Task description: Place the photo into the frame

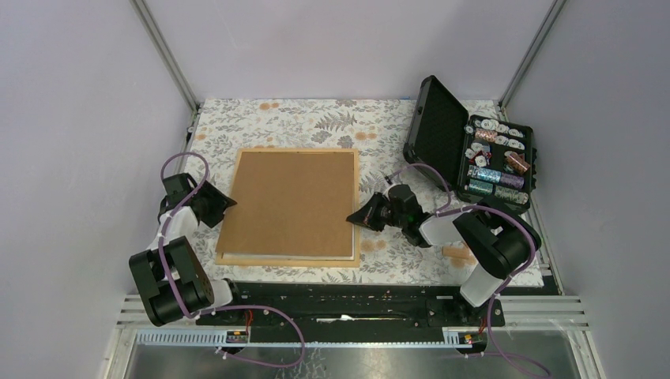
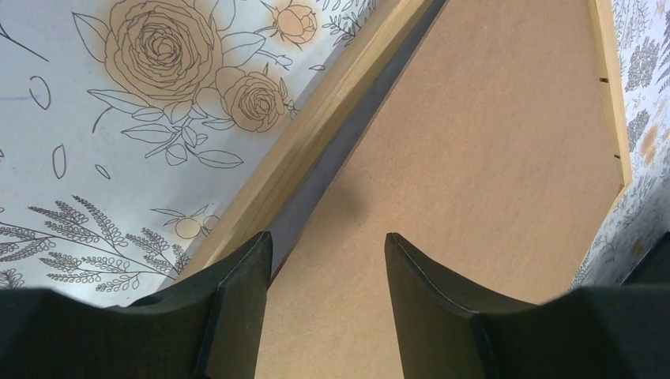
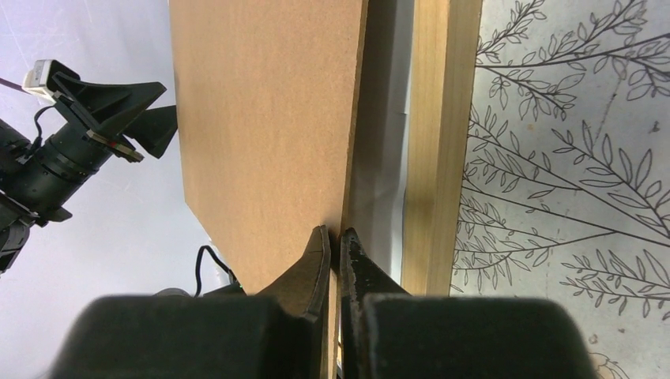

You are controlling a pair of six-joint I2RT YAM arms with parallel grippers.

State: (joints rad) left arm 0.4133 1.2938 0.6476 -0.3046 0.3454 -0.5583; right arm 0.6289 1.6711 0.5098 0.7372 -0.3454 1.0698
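The light-wood frame [image 1: 355, 158] lies flat on the floral cloth. A plain brown backing board [image 1: 288, 201] covers most of it, sitting a little askew. My right gripper [image 1: 353, 216] is shut on the board's right edge [image 3: 348, 158], one finger above and one below, beside the frame's moulding [image 3: 438, 142]. My left gripper [image 1: 229, 204] stands open at the board's left edge, its fingers [image 2: 245, 268] spread over the board [image 2: 474, 158] with nothing between them, next to the moulding [image 2: 316, 142]. The photo is hidden; only a thin pale strip [image 1: 284, 256] shows under the board's near edge.
An open black hard case [image 1: 474, 150] holding several small rolls stands at the back right. A small wooden piece [image 1: 458, 253] lies near the right arm's base. Walls and metal posts close in the table at both sides and the back.
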